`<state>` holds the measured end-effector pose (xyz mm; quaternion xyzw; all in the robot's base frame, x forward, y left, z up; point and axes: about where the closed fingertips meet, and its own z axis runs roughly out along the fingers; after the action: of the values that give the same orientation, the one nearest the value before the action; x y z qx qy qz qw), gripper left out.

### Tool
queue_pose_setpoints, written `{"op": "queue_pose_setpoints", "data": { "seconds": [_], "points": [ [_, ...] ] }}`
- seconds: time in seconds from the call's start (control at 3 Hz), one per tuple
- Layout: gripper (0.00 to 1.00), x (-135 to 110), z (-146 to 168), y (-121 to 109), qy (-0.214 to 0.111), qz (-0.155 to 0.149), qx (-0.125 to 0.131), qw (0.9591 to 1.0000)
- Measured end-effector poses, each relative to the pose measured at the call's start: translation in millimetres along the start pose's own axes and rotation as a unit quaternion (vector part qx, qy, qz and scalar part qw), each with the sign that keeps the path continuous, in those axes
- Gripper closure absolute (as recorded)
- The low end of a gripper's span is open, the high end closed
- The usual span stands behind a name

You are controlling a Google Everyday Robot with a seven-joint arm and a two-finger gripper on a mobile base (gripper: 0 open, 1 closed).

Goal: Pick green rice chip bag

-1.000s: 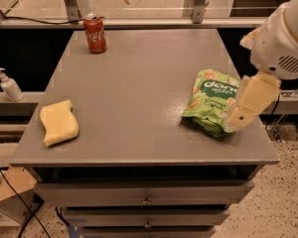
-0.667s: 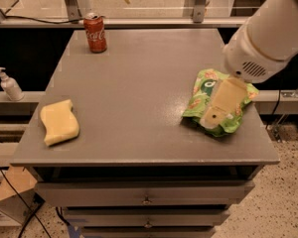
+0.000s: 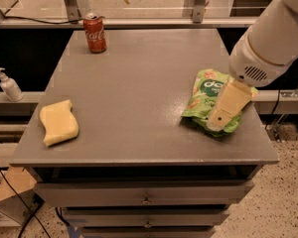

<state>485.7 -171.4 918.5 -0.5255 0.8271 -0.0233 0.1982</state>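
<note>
The green rice chip bag (image 3: 203,92) lies flat near the right edge of the grey table (image 3: 139,83), its dark green logo panel facing up. My gripper (image 3: 221,113) reaches in from the upper right on a thick white arm (image 3: 270,38). It hangs directly over the bag's right half and covers part of it. The bag rests on the table.
A red Coca-Cola can (image 3: 95,32) stands at the table's back left. A yellow sponge (image 3: 58,122) lies at the front left. A soap dispenser (image 3: 9,85) sits on a ledge left of the table. Drawers (image 3: 146,198) are below the front edge.
The arm has mainly moved down a little, and the gripper now sits over the bag. The bag, can and sponge have not moved.
</note>
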Motion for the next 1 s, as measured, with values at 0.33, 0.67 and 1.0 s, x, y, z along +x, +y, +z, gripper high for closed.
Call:
{"op": "queue_pose_setpoints", "data": {
  "seconds": [0.33,0.67,1.0],
  "points": [
    [0.0,22,27,-6,0.016,0.025,-0.009,0.9995],
    [0.0,40,55,-8,0.022,0.049,-0.02,0.9983],
    [0.17,41,78,-6,0.02,0.062,-0.034,0.9973]
  ]
}}
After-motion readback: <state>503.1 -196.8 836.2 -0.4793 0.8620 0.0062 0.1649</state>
